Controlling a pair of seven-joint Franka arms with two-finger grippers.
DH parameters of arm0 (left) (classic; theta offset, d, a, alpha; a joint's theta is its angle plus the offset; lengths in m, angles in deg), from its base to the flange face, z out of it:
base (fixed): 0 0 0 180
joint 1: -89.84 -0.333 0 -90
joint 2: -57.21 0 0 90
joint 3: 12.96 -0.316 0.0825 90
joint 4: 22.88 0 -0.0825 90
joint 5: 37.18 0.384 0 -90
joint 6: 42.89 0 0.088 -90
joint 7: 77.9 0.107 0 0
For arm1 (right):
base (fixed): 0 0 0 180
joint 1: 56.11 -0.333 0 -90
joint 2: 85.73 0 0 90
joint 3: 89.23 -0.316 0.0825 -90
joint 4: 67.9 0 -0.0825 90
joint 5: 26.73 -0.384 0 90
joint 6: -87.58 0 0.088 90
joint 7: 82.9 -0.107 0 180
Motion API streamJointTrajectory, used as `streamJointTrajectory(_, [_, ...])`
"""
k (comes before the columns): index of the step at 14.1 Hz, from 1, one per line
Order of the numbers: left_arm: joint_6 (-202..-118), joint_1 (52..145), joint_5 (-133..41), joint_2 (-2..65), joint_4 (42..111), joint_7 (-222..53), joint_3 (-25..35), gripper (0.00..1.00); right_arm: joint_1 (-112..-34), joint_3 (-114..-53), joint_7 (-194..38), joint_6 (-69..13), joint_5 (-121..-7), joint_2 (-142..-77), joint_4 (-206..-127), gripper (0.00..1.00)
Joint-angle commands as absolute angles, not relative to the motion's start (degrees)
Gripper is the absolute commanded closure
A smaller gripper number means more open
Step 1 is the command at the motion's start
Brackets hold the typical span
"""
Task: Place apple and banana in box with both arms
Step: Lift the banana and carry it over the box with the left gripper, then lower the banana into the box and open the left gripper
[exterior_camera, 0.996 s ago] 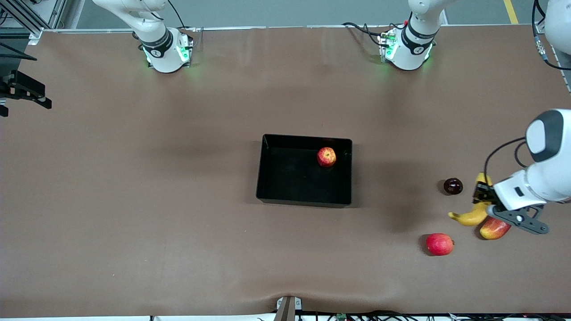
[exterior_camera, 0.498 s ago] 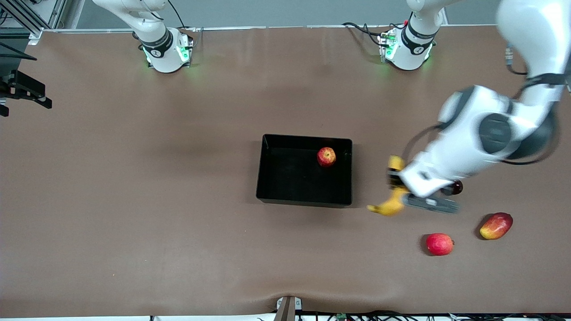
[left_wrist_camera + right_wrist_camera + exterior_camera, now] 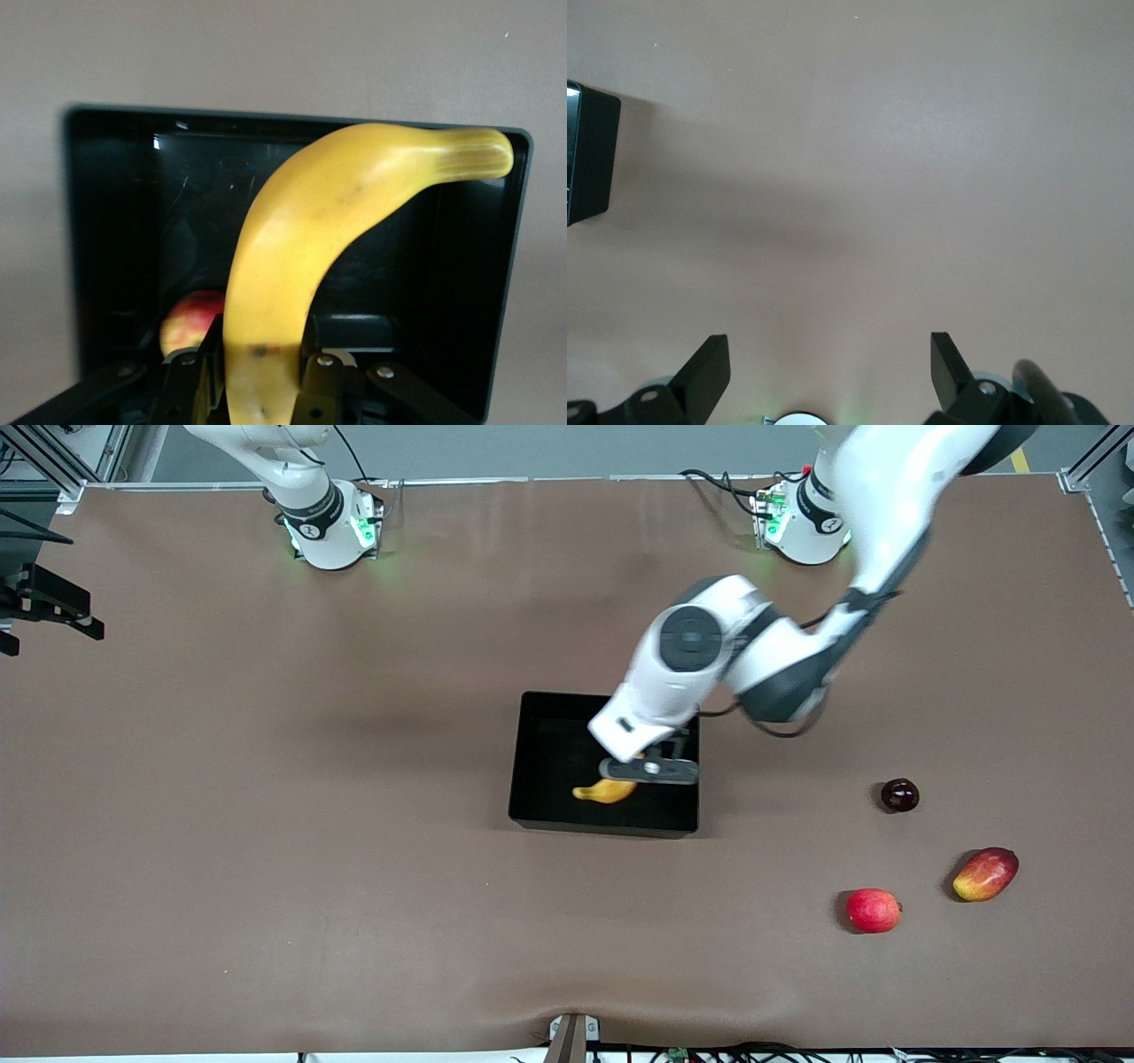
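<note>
Left hand (image 3: 640, 772) is over the shallow black plastic open-topped box (image 3: 532, 755) mid-counter, fingers (image 3: 197, 382) clamped on the curved yellow banana (image 3: 292, 266), which hangs above the box floor. Small red apple with yellow patches (image 3: 188, 322) sits in the box under the left hand. Right hand (image 3: 828, 376) waits wide open and empty over bare brown counter (image 3: 266, 850). Dark round fruit (image 3: 899, 794), red-yellow oval mango (image 3: 984, 873) and pinkish-red round fruit (image 3: 873, 910) lie toward the left arm's end.

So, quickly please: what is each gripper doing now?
Left gripper: shut on the banana, over the box.
Right gripper: open, holding nothing, over bare table.
</note>
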State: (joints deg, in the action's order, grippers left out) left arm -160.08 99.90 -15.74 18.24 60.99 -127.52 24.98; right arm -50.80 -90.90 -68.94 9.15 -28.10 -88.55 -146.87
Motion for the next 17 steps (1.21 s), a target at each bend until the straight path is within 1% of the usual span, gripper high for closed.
streamJointTrajectory(1, [-160.84,112.47,-14.59,12.92,53.42,-132.29,15.11,1.0,-50.4,-90.9,-69.8,9.44,-29.19,-87.4,-147.7,0.0])
streamJointTrajectory(2, [-161.1,116.0,-14.85,12.47,53.14,-133.43,11.68,1.0,-50.4,-90.99,-69.8,9.44,-29.19,-87.4,-147.7,0.0])
streamJointTrajectory(3, [-161.28,117.77,-15.12,11.86,53.23,-133.71,10.08,1.0,-50.4,-90.9,-69.8,9.44,-29.19,-87.4,-147.7,0.0])
streamJointTrajectory(7, [-161.81,119.63,-15.03,8.0,53.32,-135.81,9.71,1.0,-50.4,-90.9,-69.8,9.44,-29.27,-87.4,-147.7,0.0])
streamJointTrajectory(11, [-163.04,120.51,-14.51,6.06,53.49,-137.31,9.45,1.0,-50.4,-90.81,-69.8,9.44,-29.54,-87.4,-147.7,0.0])
streamJointTrajectory(14, [-164.96,120.51,-14.15,4.74,53.58,-136.7,8.05,1.0,-50.31,-90.81,-69.8,9.44,-29.54,-87.4,-147.7,0.0])
streamJointTrajectory(15, [-165.06,120.43,-14.07,4.65,53.58,-136.35,7.87,0.88,-50.31,-90.81,-69.8,9.44,-29.54,-87.4,-147.7,0.0])
streamJointTrajectory(16, [-164.97,120.34,-13.98,5.08,53.58,-135.65,7.0,0.39,-50.31,-90.81,-69.8,9.44,-29.54,-87.4,-147.7,0.0])
streamJointTrajectory(17, [-164.97,120.42,-13.89,5.35,53.58,-134.69,6.38,0.0,-50.31,-90.81,-69.8,9.44,-29.54,-87.4,-147.7,0.0])
